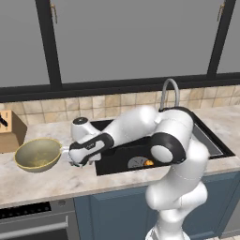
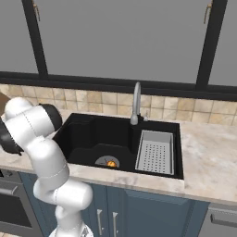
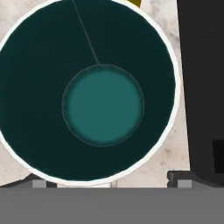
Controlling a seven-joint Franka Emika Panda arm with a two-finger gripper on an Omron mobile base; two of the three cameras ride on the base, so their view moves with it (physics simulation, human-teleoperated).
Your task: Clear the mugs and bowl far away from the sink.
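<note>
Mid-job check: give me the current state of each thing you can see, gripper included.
gripper: open, low over the counter between bowl and sink.
teal mug: upright, empty, directly under the hand, not gripped.
bowl: upright, empty, on the counter left of the sink.
sink: a small orange thing at the drain.
faucet: no water running.

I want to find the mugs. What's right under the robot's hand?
The hand view looks straight down into the teal mug, standing on the counter beside the sink; it looks empty. In the left base view the open gripper covers it, by the bowl.
</note>
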